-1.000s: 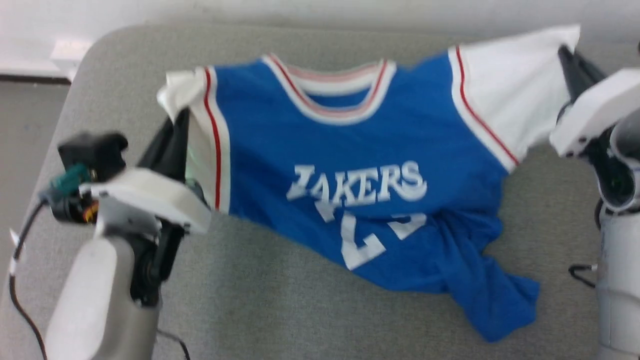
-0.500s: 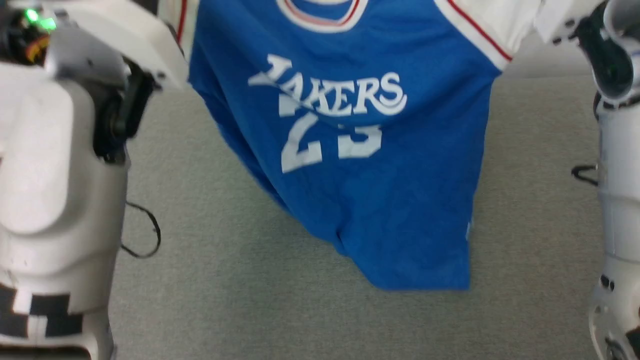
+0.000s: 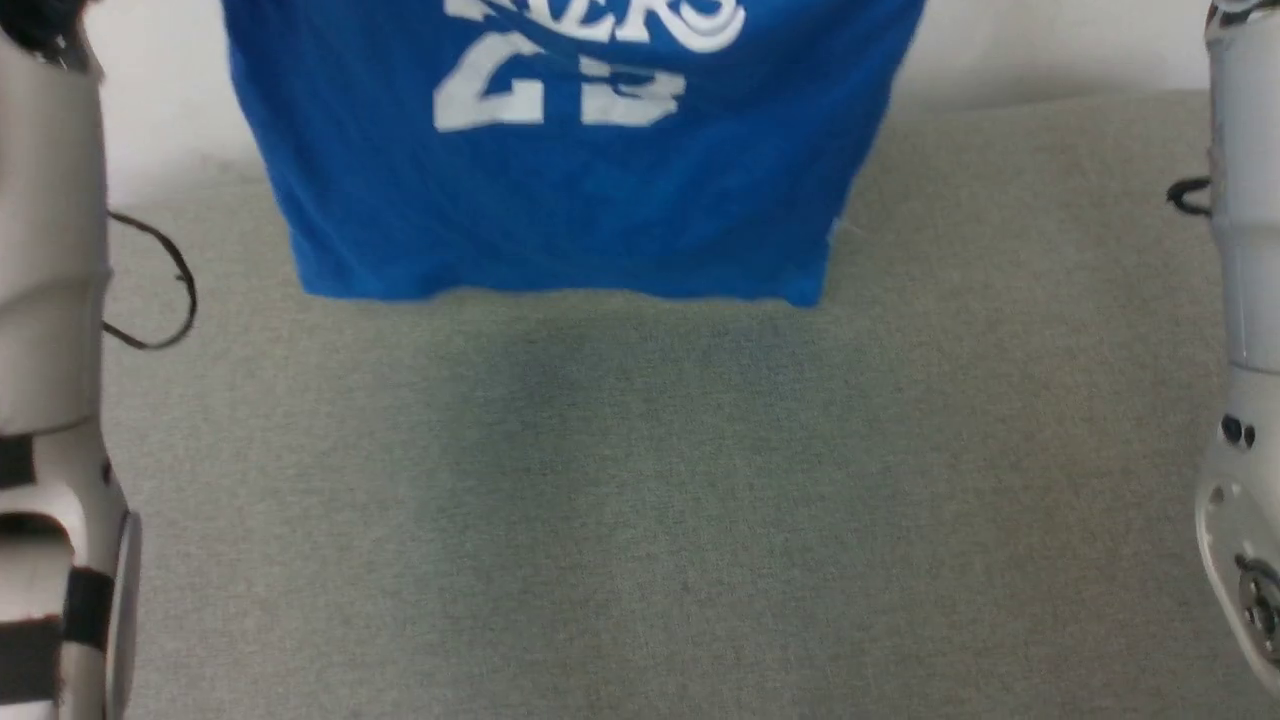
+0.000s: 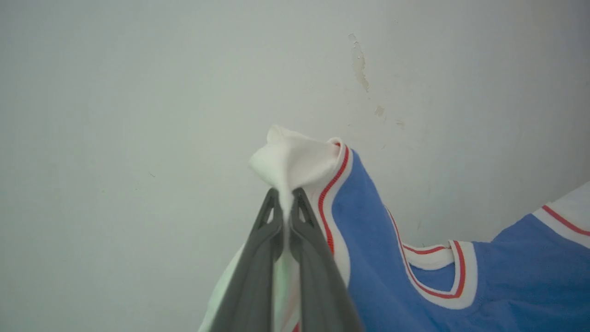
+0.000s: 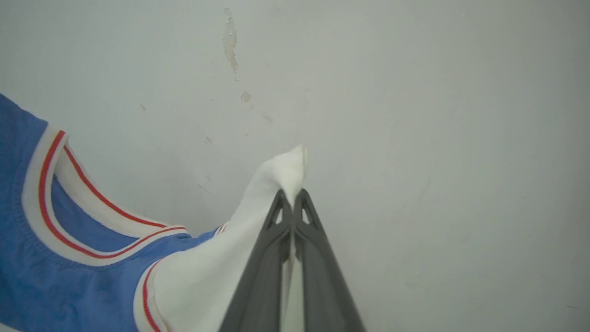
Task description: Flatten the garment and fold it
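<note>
Hanging from both pincers, the garment [image 3: 560,200], a bright blue jersey T-shirt with white lettering and a white number on its chest, is spread wide in the air above the grey, cloth-covered table [image 3: 640,520]. In the left wrist view the left pincer [image 4: 286,197] has its two dark fingers pressed together on a bunched white sleeve end [image 4: 295,159] edged by a thin red stripe. In the right wrist view the right pincer [image 5: 291,196] is likewise clamped on the other white sleeve [image 5: 239,249]. Behind each stands a plain pale wall [image 4: 138,92].

The step in hand looks like the flattening: the shirt is held up by its sleeves so the body drops straight, and its hem runs nearly level in the head view. Folding has not begun. The next move, as I judge it, calls for lowering both arms together and laying the cloth onto the table hem first, with the sleeves pulled apart so no crease is trapped beneath.

The head view cuts the shirt off through the lettering, so collar and shoulders fall beyond its top edge; pale forearms [image 3: 50,300] run down its sides. The hem probably hangs just clear of the table, given the soft shadow below it, but I cannot be sure. The wrist views leave the shirt's lower half out of sight.
</note>
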You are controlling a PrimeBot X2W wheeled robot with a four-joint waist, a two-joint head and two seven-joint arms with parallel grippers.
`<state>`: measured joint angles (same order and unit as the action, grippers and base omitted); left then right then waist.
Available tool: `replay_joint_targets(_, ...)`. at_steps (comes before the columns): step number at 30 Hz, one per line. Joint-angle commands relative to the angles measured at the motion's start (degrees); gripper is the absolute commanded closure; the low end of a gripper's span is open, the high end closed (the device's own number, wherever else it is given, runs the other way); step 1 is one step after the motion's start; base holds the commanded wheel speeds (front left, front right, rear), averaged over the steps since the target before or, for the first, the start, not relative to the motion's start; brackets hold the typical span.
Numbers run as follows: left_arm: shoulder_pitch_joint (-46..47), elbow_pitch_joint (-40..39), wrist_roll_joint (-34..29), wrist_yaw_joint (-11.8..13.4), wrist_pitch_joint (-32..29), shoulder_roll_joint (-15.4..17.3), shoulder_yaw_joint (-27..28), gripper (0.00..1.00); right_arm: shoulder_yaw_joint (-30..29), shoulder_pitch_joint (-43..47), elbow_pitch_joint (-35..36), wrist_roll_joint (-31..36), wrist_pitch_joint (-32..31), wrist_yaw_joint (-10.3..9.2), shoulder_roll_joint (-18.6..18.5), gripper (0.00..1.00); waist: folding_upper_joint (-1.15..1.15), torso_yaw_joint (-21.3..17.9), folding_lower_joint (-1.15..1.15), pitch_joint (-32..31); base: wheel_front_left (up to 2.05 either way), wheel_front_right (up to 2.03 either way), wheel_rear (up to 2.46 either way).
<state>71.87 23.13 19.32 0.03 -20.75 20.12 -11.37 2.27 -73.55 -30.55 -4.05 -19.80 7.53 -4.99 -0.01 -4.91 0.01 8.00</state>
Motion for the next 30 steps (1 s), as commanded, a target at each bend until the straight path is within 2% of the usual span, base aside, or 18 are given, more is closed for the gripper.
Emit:
replay_joint_targets(1,1.3,0.3,-0.8,-0.2,0.5,0.0,-0.3,1.00,0.1,-1.3,-0.5,0.7,0.6,-0.04,0.3,1.00,0.01,-1.7,-0.01,2.9,0.00,0.00,0.00)
replay_joint_targets(9,11.3,3.4,-2.0,-0.6,6.2,-0.8,-0.7,1.00,0.2,-10.0,-4.5,6.4,5.4,-0.04,0.9,1.00,0.01,-2.8,-0.01,12.9,0.00,0.00,0.00)
replay_joint_targets(16,19.4,4.6,-3.2,-1.0,18.8,-1.8,-0.2,1.00,1.9,-18.4,-6.2,13.7,14.9,-0.04,-0.5,1.00,0.01,-1.8,-0.01,21.9,0.00,0.00,0.00)
replay_joint_targets(25,24.9,8.5,-2.0,-3.8,30.6,-3.8,-0.5,1.00,1.2,-25.0,-6.5,25.5,26.3,-0.04,-4.9,1.00,0.01,0.8,-0.01,29.0,0.00,0.00,0.00)
replay_joint_targets(30,25.1,9.6,-1.1,-5.1,34.4,-3.7,-0.2,1.00,2.6,-26.3,-5.0,32.9,31.0,-0.04,-9.1,1.00,0.01,2.0,-0.01,31.6,0.00,0.00,0.00)
